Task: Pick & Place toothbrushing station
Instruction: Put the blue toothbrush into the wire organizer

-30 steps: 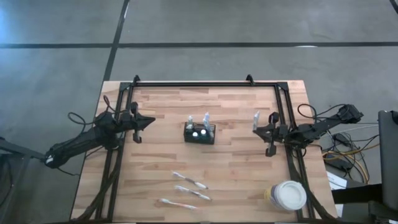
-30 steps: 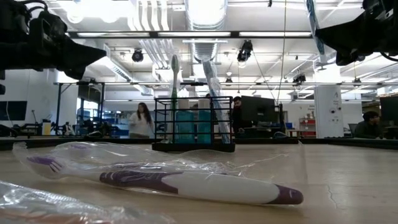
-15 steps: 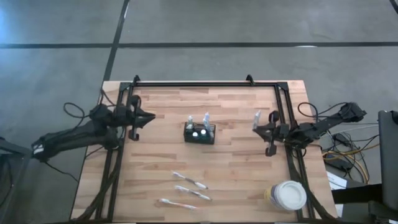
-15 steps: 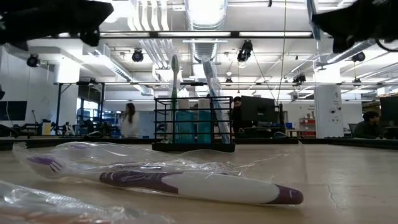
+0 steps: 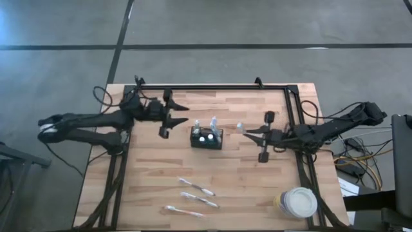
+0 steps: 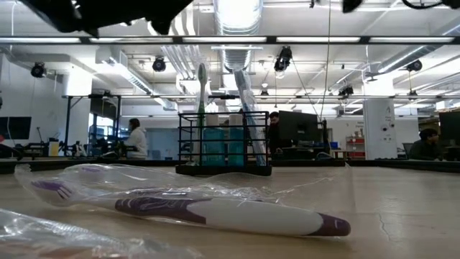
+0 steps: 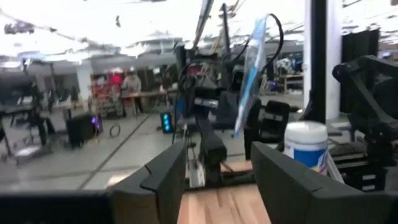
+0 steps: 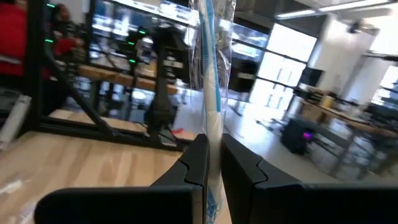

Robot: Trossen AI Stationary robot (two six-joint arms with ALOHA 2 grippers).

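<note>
I see a tabletop [image 5: 244, 174] of pale wooden planks, smooth with a faint satin sheen. The toothbrushing station [image 5: 206, 138] reads as thin black wire mesh, matt. Near my low camera a toothbrush [image 6: 237, 214] lies in clear, crinkled, glossy plastic wrap, its handle smooth white and purple plastic. The right gripper [image 8: 211, 165] has matt black plastic fingers [image 8: 245, 165] closed on a wrapped toothbrush [image 8: 210, 74] in shiny film. The left gripper [image 7: 214, 171] shows the same dull black finish. A white tub [image 5: 298, 202] looks like smooth plastic. The floor [image 5: 206, 26] is matt grey concrete.
</note>
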